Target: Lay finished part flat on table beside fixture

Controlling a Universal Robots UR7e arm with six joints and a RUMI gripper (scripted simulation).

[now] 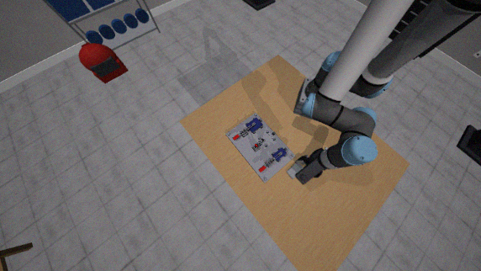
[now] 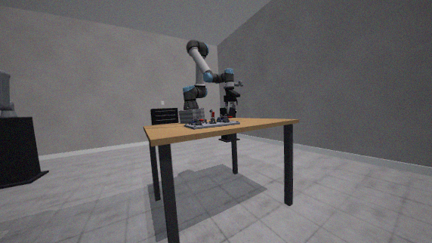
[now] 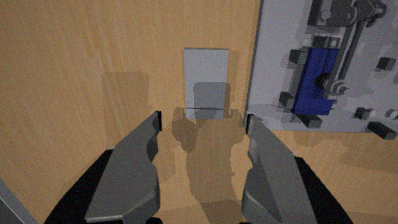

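The finished part (image 3: 206,70), a plain grey block, lies flat on the table beside the fixture plate (image 1: 249,152) (image 2: 211,125) (image 3: 275,30). A thin dark line crosses it near its lower end in the wrist view; the slot itself is hard to make out. My gripper (image 3: 204,114) (image 2: 231,111) is open and empty above the table, its fingertips spread wider than the part and near its lower end in the wrist view. One blue blank (image 1: 277,153) (image 3: 309,92) sits under its clamp at the near end of the plate. The other blue blank (image 1: 256,125) sits at the far end.
The fixture's toggle clamps have red handles; the middle one (image 1: 256,146) (image 2: 213,114) stands upright between the two blanks. Small dark locating blocks surround the near blank. The wooden table (image 1: 269,210) (image 2: 264,121) carries the fixture, and a grey box (image 2: 192,115) shows behind the plate.
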